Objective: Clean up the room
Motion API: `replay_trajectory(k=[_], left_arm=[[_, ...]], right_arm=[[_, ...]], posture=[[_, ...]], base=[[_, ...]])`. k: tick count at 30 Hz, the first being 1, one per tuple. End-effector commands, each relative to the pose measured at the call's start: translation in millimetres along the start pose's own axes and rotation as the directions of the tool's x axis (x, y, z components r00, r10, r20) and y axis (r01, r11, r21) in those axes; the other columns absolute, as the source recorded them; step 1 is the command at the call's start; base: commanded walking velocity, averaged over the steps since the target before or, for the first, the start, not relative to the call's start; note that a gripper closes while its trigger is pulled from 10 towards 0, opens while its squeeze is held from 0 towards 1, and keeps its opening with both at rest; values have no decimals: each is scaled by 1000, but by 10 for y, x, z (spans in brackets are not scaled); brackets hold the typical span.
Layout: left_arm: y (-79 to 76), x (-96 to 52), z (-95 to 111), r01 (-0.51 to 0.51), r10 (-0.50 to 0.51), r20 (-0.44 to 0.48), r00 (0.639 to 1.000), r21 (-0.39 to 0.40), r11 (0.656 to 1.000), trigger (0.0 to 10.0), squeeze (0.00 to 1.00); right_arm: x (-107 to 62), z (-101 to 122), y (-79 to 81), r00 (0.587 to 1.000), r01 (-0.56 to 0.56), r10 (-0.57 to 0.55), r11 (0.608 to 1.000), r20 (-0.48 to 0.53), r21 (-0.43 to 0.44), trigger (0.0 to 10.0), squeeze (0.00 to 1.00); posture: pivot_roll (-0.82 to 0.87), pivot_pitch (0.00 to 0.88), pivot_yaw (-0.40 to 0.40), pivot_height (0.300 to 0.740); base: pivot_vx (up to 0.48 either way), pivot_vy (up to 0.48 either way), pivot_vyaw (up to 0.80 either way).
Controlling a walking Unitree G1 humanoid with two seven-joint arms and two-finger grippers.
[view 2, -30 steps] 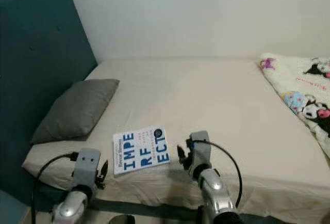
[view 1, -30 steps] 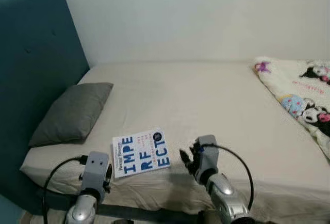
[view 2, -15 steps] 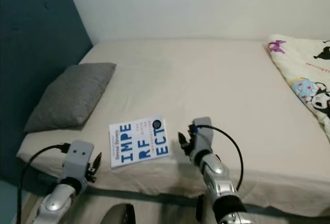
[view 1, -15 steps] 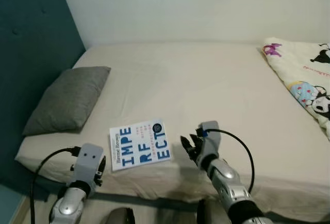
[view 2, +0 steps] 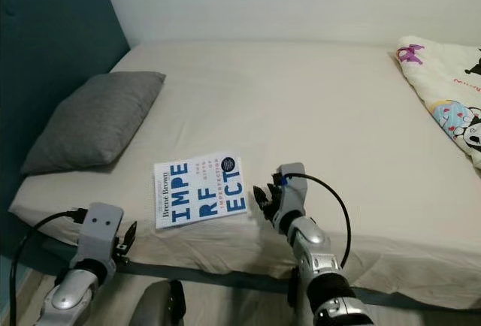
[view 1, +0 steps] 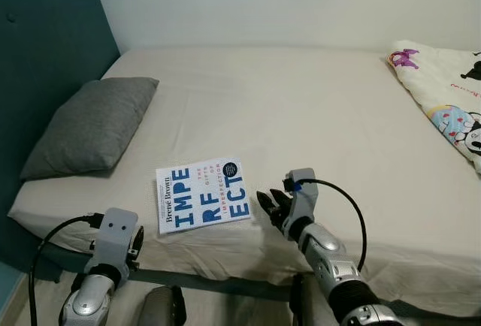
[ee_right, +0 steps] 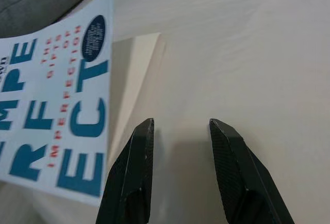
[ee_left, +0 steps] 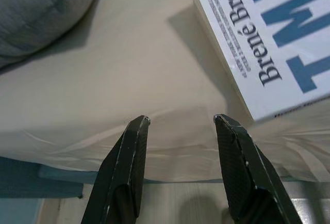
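While both arms reach toward the bed's near edge, the scene reads so:
Bed (view 1: 301,116): beige sheet, against a white wall, teal headboard (view 1: 45,33) at left.
Pillow (view 1: 86,127): grey, near the headboard.
Book (view 1: 201,194): flat by the near edge.
Blanket (view 1: 447,93): cartoon print, far right.
Right gripper (view 1: 269,202): fingers apart, empty, just beside the book.
Left gripper (ee_left: 180,123): fingers apart, empty, at the mattress edge.

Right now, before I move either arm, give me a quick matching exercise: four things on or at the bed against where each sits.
1 book
2 grey pillow
3 cartoon blanket
4 right gripper

a against the teal headboard
b far right of the bed
c near the front edge, middle
d just right of the book, open

Pairs: 1-c, 2-a, 3-b, 4-d
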State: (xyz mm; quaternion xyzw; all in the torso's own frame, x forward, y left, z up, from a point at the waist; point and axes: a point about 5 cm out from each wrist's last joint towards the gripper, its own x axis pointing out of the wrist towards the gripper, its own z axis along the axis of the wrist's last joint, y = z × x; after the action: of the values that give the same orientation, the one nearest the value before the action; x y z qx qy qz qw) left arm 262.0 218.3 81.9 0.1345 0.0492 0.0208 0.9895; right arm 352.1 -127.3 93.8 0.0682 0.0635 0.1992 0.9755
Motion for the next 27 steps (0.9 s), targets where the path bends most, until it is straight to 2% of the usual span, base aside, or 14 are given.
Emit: replay_trajectory(k=[1,5,6,7,9,15,27], left_arm=[[67,-45,-46,-15,15,-26,1000,10,1000,10000,0],[75,-53,-38,-22,22,-23,999,9,1000,10000,0],[82,-60,-36,-27,27,-22,999,9,1000,10000,0],[90,-67,-34,-31,31,-21,999,8,999,10000,0],[90,-67,-34,-31,31,-21,999,8,999,10000,0],[103,-120,-30,-37,37,-17,999,-1,999,10000,0],[31,-178,-32,-6,5,-13,1000,-27,1000,10000,0]], right_arm=[[-1,-62,20,1000,-9,10,999,-22,41,10000,0],[9,-40,35,1000,-26,26,997,-6,67,10000,0],[12,-32,42,999,-33,33,996,5,88,10000,651],[12,-24,47,999,-40,38,993,19,112,10000,1000],[12,-24,47,999,-40,38,993,19,112,10000,1000],[-1,17,51,997,-44,30,980,73,195,10000,1000],[-37,70,96,989,-103,74,966,130,236,10000,1000]], posture=[[101,280,-7,530],[103,277,-11,530],[107,275,-13,530],[110,273,-15,530],[110,273,-15,530],[116,258,-23,530],[115,249,-19,530]], base=[[0,0,0],[0,0,0],[0,0,0],[0,0,0],[0,0,0],[0,0,0],[0,0,0]])
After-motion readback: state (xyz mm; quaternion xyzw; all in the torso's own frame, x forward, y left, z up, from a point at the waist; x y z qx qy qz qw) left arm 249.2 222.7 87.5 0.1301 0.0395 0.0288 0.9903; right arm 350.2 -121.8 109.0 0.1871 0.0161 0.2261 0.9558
